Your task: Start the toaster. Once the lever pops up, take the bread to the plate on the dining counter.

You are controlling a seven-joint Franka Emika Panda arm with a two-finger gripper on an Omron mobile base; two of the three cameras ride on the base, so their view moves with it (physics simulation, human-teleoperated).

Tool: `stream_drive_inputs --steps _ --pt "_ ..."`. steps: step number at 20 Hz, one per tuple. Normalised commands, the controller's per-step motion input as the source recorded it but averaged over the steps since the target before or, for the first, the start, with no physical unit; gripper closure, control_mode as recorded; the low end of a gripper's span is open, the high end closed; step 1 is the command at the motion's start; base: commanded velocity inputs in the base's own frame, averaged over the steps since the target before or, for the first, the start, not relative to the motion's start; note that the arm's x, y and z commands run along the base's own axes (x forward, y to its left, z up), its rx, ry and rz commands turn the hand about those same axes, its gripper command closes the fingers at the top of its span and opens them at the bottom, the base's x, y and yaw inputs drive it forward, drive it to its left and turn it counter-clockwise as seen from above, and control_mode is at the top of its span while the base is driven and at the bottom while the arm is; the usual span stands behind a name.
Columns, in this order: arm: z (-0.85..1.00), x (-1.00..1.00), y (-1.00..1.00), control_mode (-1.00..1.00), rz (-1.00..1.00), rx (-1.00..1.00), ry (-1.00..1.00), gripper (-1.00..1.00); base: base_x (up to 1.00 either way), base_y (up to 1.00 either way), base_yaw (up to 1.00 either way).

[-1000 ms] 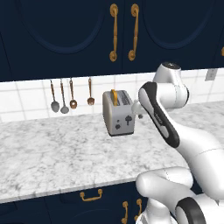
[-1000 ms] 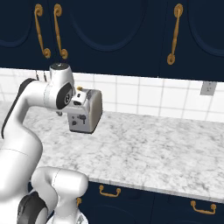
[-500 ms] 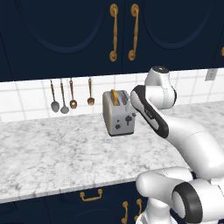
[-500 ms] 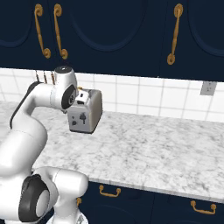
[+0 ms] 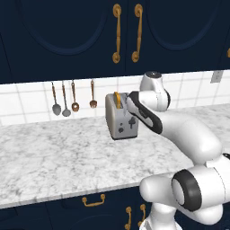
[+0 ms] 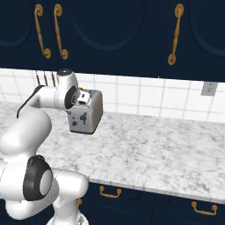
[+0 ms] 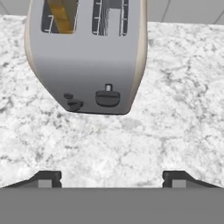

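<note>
Toaster: the toaster point(image 5: 122, 119) stands on the marble worktop point(image 5: 67, 157) near the tiled back wall, its end face with the dark lever point(image 7: 107, 97) and small knob point(image 7: 75, 105) turned toward the robot; same spot as a second ago.
Bread: the bread point(image 7: 61, 15) sits upright in one slot, its golden top edge poking above the toaster in the left base view; the other slot is bare. It has not shifted.
Hand: the hand point(image 7: 112, 177) hangs above the worktop just in front of the toaster's end face, fingers point(image 7: 46, 178) spread wide, gripping nothing and clear of the lever.
Change: over the last second the arm has folded in toward the toaster; its wrist, earlier well to the side of the toaster, now sits right by its near end.
Utensils: four spoons point(image 5: 74, 96) hang on the tiles beside the toaster, as before.
Cabinets: navy doors with brass handles point(image 5: 117, 31) above.
</note>
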Motion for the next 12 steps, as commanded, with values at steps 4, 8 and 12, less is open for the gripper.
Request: stream_drive_inputs --steps 4,8,12 --pt "-0.21 0.08 0.0 -1.0 -0.02 -0.02 -0.01 1.0 0.0 0.0 0.0" --pt "-0.21 0.11 0.02 -1.0 -0.04 -0.02 -0.04 1.0 0.0 0.0 0.0" --pt "-0.09 0.19 0.01 -1.0 -0.03 0.0 -0.01 1.0 0.0 0.0 0.0"
